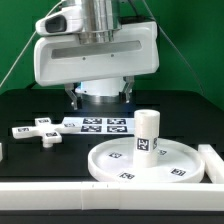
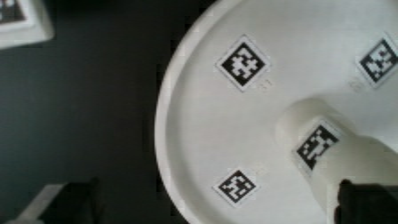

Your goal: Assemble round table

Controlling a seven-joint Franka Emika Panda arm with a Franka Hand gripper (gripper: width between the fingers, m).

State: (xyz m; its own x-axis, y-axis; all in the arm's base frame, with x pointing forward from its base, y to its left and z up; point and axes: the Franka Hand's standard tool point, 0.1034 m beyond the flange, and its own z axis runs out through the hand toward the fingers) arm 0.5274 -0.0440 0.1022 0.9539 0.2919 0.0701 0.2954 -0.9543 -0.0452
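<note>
The large rimmed round disc (image 1: 120, 160) lies flat on the black table at the exterior view's right front. The short cylindrical leg (image 1: 148, 131) stands upright at its middle. The cross-shaped foot piece (image 1: 38, 130) lies on the table at the exterior view's left. My gripper (image 1: 100, 97) hangs above the table behind the disc, open and empty. In the wrist view the disc (image 2: 231, 110) fills the right of the frame with the leg (image 2: 329, 140) on it. My gripper (image 2: 214, 205) has dark fingertips (image 2: 68, 200) wide apart.
The marker board (image 1: 95, 124) lies behind the disc and the foot piece shows in the wrist view's corner (image 2: 18, 25). The long white border wall (image 1: 90, 200) runs along the front and up the exterior view's right side (image 1: 214, 162). A green backdrop stands behind.
</note>
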